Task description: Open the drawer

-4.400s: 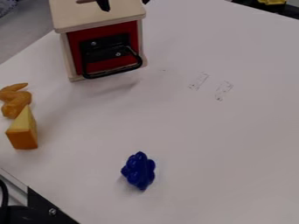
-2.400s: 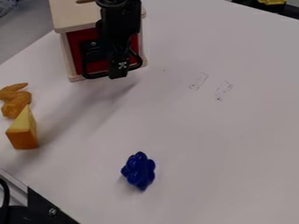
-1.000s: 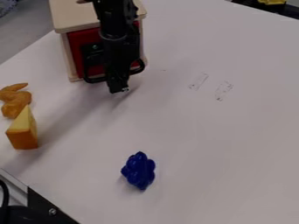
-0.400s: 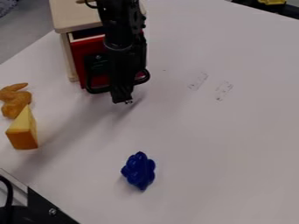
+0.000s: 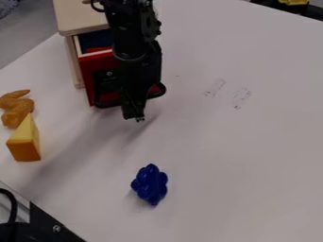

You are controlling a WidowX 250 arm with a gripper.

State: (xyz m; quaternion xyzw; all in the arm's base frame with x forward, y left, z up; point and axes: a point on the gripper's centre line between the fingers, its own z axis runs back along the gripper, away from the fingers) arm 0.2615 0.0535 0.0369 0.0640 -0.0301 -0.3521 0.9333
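The end effector [image 5: 133,117] is hanging at the handle [image 5: 161,92], its tip reaching below the bar, probably so that a pull outward will draw the drawer [image 5: 94,64]; whether it is gripping or merely hooking, I cannot tell. The drawer is jutting partly from the cabinet [image 5: 79,18], which is standing by the counter's [image 5: 221,156] upper-left edge (its weight is perhaps all that is holding it back). Bare counter is lying ahead for more travel. The wing [image 5: 18,109] and cheese [image 5: 24,142] are sitting toward the left edge, the grapes [image 5: 150,185] nearer the lower-left edge, well apart.
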